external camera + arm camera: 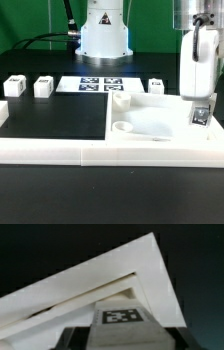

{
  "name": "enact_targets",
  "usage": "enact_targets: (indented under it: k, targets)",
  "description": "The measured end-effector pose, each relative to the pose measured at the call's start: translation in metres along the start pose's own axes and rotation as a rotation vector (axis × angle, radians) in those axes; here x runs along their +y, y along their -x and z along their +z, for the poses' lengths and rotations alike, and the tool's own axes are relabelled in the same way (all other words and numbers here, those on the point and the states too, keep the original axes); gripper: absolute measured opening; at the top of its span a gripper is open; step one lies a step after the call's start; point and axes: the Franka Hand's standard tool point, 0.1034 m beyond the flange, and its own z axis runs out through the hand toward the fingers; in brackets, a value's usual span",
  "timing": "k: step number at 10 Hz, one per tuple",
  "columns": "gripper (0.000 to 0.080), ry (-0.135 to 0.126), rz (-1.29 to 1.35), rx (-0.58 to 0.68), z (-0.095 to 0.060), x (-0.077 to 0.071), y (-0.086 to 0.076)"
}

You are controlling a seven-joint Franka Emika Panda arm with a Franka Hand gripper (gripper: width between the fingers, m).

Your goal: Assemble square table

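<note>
Border rail (100, 152) fronts black table (50, 125); end effector (200, 110) grips leg (122, 315).

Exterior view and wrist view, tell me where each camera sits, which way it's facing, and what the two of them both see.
Exterior view: off the arm, low and opposite the robot's base, facing it over the border rail and tabletop; the gripper shows at the exterior view's right.
Wrist view: on the wrist, looking down past its dark fingers and the tagged leg they appear to clamp, onto a tabletop corner.
Shared: the tabletop, the gripper and the leg.
</note>
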Motion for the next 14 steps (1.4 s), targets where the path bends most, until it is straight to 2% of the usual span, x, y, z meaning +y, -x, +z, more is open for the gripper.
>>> enact_targets:
  k: [2, 4, 5, 6, 7, 10, 14]
  targets:
    - [0.0291, -0.009, -0.008, 0.013, 0.0, 0.0014, -0.0003]
    - [0.0291, -0.006, -0.035, 0.015, 0.0007, 0.0026, -0.0015]
    - [0.0384, -0.007, -0.041, 0.015, 0.0006, 0.0026, -0.0014]
    - [0.0523, -0.007, -0.042, 0.015, 0.0006, 0.0026, -0.0013]
    - [0.061, -0.007, -0.044, 0.015, 0.0006, 0.0026, -0.0013]
    - [0.0647, -0.007, -0.044, 0.015, 0.0006, 0.0026, -0.0013]
    - [0.0649, -0.007, -0.045, 0.015, 0.0006, 0.0026, -0.0013]
